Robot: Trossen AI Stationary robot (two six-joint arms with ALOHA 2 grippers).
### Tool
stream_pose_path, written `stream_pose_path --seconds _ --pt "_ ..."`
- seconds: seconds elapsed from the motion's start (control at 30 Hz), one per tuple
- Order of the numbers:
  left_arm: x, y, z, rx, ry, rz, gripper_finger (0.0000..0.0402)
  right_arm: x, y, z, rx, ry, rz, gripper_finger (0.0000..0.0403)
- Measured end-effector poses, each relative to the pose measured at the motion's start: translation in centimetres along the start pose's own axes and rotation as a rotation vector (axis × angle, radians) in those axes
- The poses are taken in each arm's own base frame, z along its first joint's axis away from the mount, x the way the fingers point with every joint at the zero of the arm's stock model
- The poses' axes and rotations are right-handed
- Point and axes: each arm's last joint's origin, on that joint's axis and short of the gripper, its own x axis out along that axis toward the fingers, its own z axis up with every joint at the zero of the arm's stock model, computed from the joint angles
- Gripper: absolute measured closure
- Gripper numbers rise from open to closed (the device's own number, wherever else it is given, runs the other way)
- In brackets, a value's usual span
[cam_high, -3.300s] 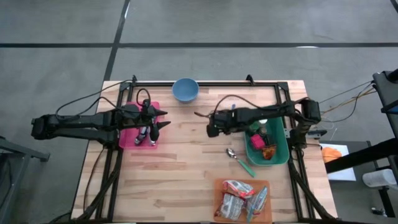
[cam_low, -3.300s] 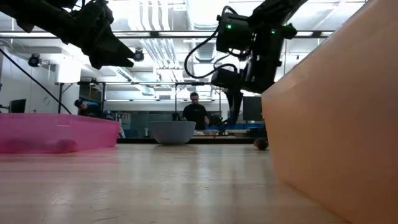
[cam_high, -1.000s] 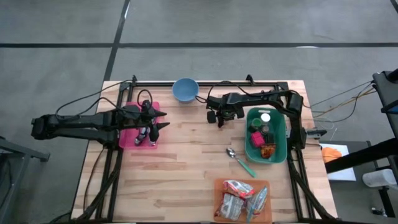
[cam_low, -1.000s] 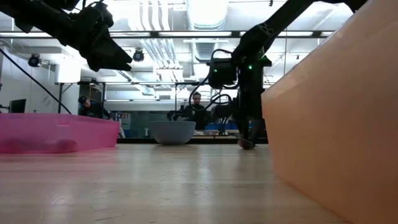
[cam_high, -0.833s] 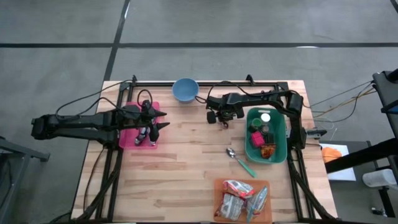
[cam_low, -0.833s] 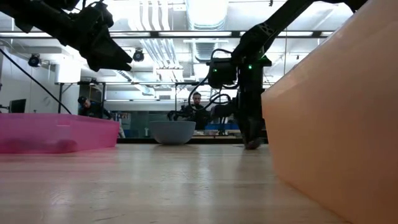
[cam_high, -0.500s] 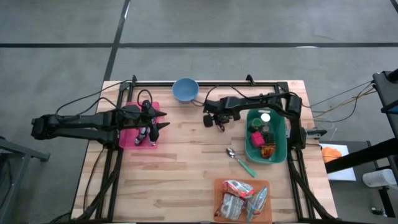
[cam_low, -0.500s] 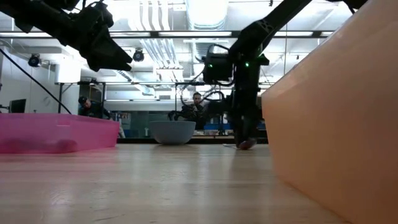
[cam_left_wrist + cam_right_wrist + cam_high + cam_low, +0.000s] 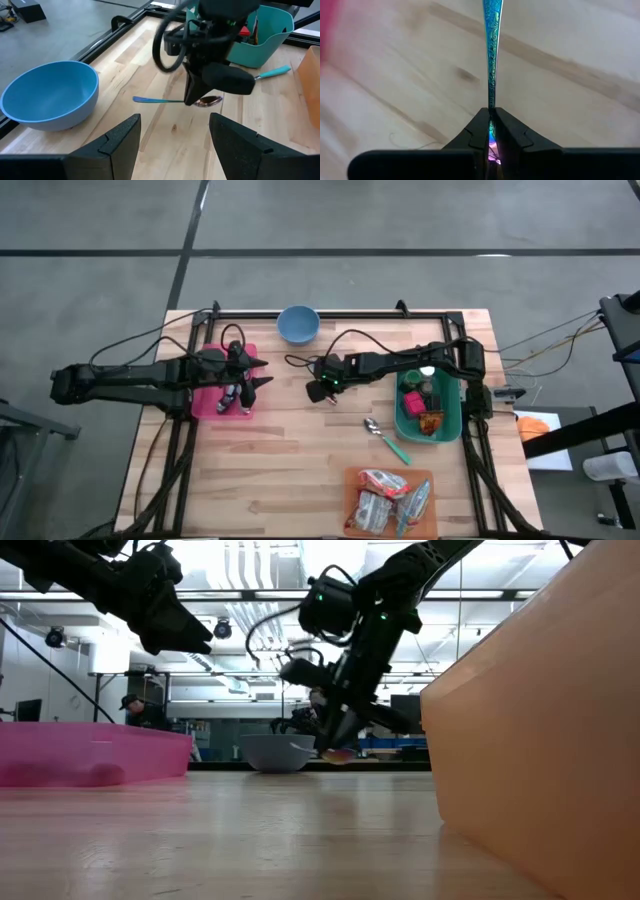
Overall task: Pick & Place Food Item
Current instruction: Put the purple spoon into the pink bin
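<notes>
Gripping a thin iridescent blue spoon (image 9: 491, 55), right hand (image 9: 491, 131).

wooden table (image 9: 290, 460): blue bowl (image 9: 298, 324), pink tray (image 9: 205, 402), teal bin (image 9: 450, 430), spoon (image 9: 386, 439), orange tray (image 9: 352, 480).

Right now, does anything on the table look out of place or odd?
One thing: the right tool is shut on an iridescent spoon, held level above the wood, though the job names food. A second spoon lies loose beside the teal bin.
</notes>
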Motion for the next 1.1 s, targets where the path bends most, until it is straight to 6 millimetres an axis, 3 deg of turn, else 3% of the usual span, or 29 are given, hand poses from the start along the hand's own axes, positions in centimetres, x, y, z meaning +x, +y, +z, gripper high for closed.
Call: stream_pose_path --seconds 0.2,0.4,0.7,1.1 --pt "0.0 0.0 0.0 0.0 0.0 0.0 0.0164 -0.1 2.2 -0.3 -0.077 -0.086 0.161 0.0383" --pt "0.0 0.0 0.0 0.0 0.0 0.0 0.0164 1.8 3.7 -0.6 -0.121 -0.152 0.277 0.0383" --pt "0.0 0.0 0.0 0.001 0.003 0.0 0.0164 6.2 7.4 -0.3 -0.153 -0.068 0.29 0.0383" --pt "0.1 0.0 -0.2 0.004 0.024 0.002 0.0164 6.5 10.2 0.9 -0.25 -0.056 0.22 0.0383"
